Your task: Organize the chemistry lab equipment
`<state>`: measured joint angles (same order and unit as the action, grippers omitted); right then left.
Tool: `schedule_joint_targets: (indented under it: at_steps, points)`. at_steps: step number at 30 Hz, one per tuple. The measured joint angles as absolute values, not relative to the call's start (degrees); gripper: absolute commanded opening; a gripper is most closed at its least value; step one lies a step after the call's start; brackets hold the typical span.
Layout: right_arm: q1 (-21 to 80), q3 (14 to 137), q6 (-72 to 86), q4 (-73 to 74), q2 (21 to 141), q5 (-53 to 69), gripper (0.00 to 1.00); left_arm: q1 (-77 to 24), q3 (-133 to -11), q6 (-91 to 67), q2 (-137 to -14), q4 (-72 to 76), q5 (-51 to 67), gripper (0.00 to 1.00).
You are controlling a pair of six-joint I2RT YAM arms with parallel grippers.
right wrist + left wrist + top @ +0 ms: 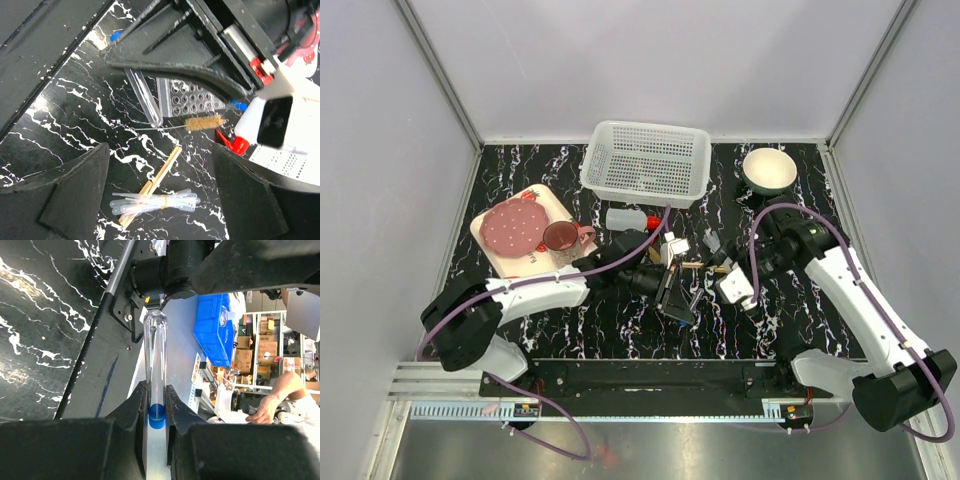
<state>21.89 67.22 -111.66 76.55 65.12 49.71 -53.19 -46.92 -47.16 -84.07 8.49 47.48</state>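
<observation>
My left gripper (156, 392) is shut on a clear blue-capped test tube (155, 355), gripping it just above the cap; its round end points away from the table's near edge. In the top view this gripper (673, 297) is at mid-table. My right gripper (160, 167) is open and hovers over a banded bundle of clear pipettes (157, 201) lying across thin wooden sticks (165, 167). Beyond them lie the grey mesh tube rack (190, 97) and a small brush (202, 122). The red-capped bottle (625, 219) lies near the basket.
A white mesh basket (646, 160) stands at the back centre, with a white bowl (769, 170) to its right. A strawberry-print tray (492, 252) with a pink plate and mug sits at the left. The two grippers are close together at mid-table.
</observation>
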Motion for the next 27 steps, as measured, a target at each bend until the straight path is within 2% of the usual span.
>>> schedule_joint_targets:
  at_steps: [10,16,22,23,24,27]
  points:
    - [27.2,64.1,-113.3,76.5,65.1,45.4,0.72,-54.6,-50.0,-50.5,-87.7,13.1,48.9,0.02]
    - [28.1,60.2,-113.8,75.8,64.6,43.0,0.58,-54.8,-51.6,-51.6,-90.1,13.7,49.6,0.03]
    - [28.4,58.4,-114.4,74.5,63.0,42.5,0.36,-55.6,-52.1,-52.4,-91.2,13.3,50.1,0.07]
    - [28.4,58.4,-114.6,74.1,62.7,42.5,0.31,-55.7,-52.2,-52.4,-91.2,13.4,50.2,0.08]
    - [28.4,58.3,-114.7,73.8,62.5,42.5,0.16,-55.7,-52.2,-52.5,-91.2,13.5,50.2,0.09]
    - [28.5,58.0,-115.0,73.2,61.8,42.3,0.01,-55.7,-52.2,-52.6,-91.2,13.4,50.4,0.15]
